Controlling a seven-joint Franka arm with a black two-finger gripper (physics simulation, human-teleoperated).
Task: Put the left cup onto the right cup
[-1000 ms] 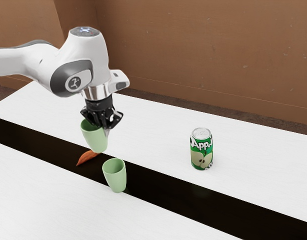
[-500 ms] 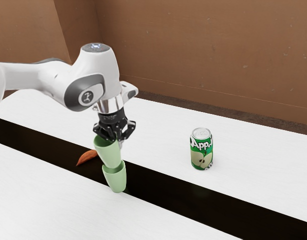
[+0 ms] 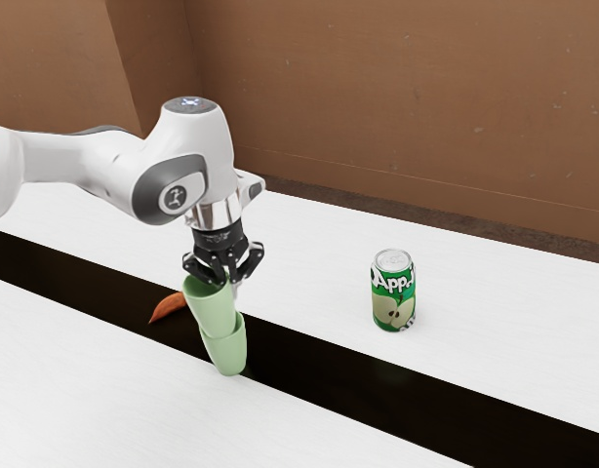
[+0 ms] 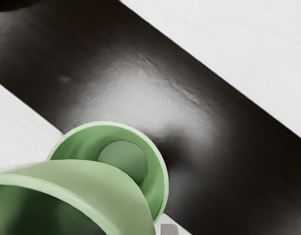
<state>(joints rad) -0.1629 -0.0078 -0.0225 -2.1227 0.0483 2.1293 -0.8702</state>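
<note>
Two light green cups stand stacked on the black strip of the table. The upper cup [image 3: 210, 307], tilted, sits with its base inside the lower cup [image 3: 228, 353]. My gripper [image 3: 219, 278] is directly above, shut on the upper cup's rim. In the wrist view the held upper cup [image 4: 67, 196] looms close under my hand, overlapping the lower cup's rim [image 4: 158, 166].
A green apple-drink can [image 3: 393, 291] stands upright on the white tabletop toward the exterior view's right. A small orange object [image 3: 167, 307] lies on the black strip [image 3: 378, 390] just beyond the cups, toward the exterior view's left. A brown wall runs behind the table.
My gripper carried the cup toward the exterior view's right and down, from beside the other cup to resting inside it. The can and the orange object stayed put.
</note>
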